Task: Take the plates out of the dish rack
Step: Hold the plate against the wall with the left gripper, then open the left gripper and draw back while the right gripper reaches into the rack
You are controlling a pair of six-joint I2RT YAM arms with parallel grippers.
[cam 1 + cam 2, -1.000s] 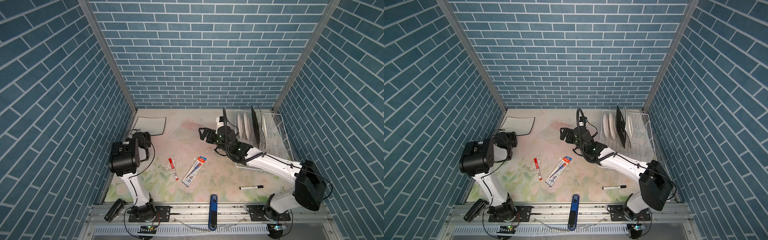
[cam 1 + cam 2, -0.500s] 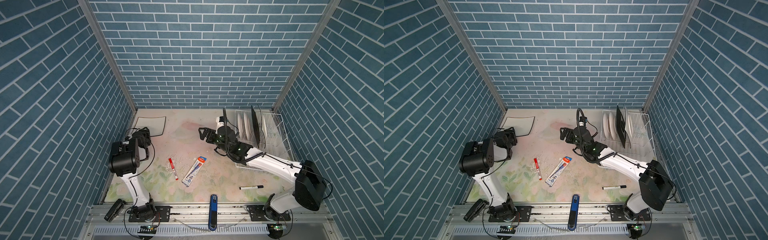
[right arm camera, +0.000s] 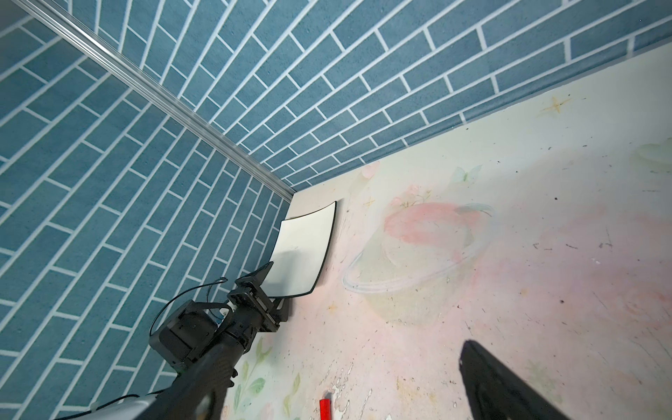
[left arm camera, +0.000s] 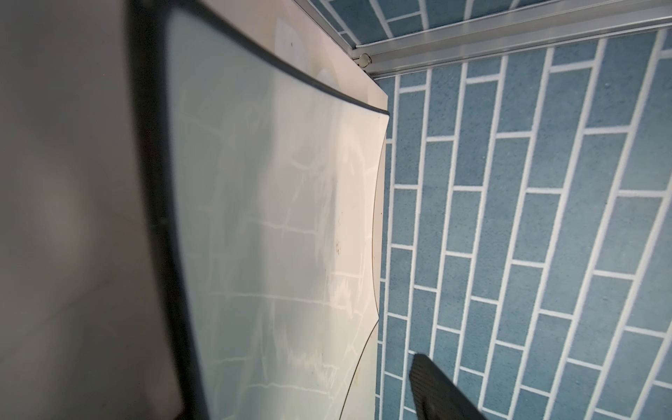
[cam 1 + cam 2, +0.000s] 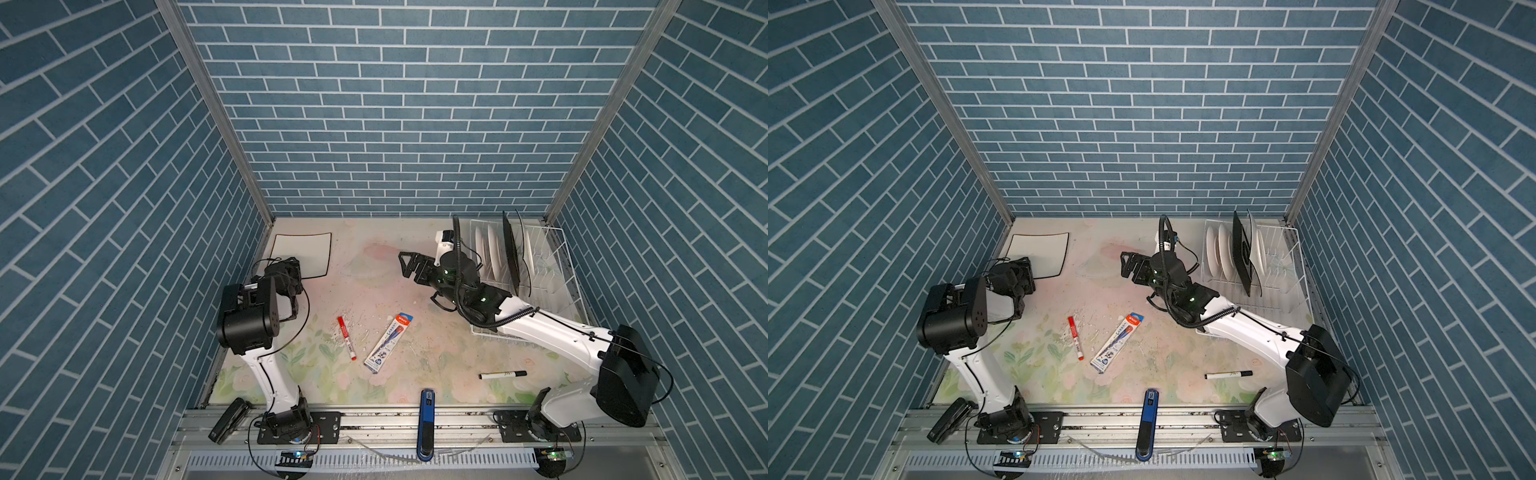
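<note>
Both top views show the left pincer [image 5: 289,268] at the near edge of a square plate [image 5: 301,253], which lies flat in the far left corner of the table [image 5: 374,249]. Its jaws have just spread, and the right wrist view shows them parted about the rim, so that plate looks delivered. Further right, the right pincer [image 5: 409,268] hangs wide open and empty near the rack [image 5: 559,253], where more plates [image 5: 488,249] stand upright, still to be unloaded.

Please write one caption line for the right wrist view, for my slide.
Left tool open at the edge of a square plate lying flat on the table.
</note>
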